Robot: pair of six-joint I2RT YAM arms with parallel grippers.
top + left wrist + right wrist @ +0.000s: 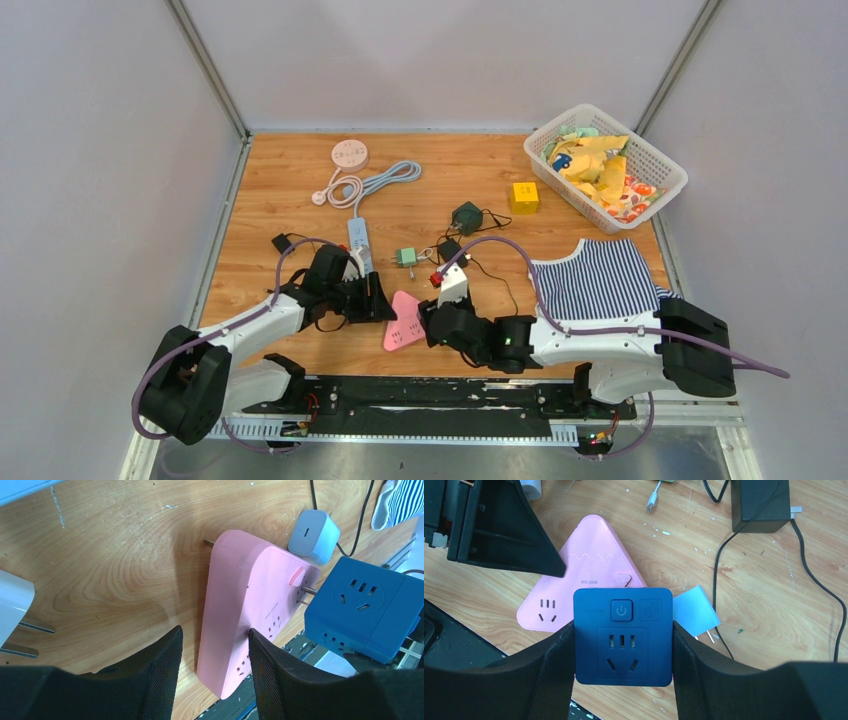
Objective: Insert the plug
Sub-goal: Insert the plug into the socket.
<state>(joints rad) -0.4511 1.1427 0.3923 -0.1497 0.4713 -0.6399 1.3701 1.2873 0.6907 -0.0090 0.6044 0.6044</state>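
Right gripper (pixel 623 630) is clamped on the blue cube adapter (pixel 623 652). The pink triangular strip (pixel 589 580) lies at the cube's 11 o'clock on the worktop (pixel 764 630). Only the left wrist view shows the cube's prongs (pixel 309 591) at the strip's edge; whether they're seated, can't tell. Left gripper (pixel 215 650) is spread wide and empty, one finger over the strip.

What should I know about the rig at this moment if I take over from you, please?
Left pincer: open, straddling the pink power strip, with a gap showing at one finger.
Right pincer: shut on the blue cube socket, held at the strip's edge.
Done: the cube is gripped and lined up against the strip.
Left to do: the prongs show bare between cube and strip, so it is not seated. It likely needs pushing home, then releasing.
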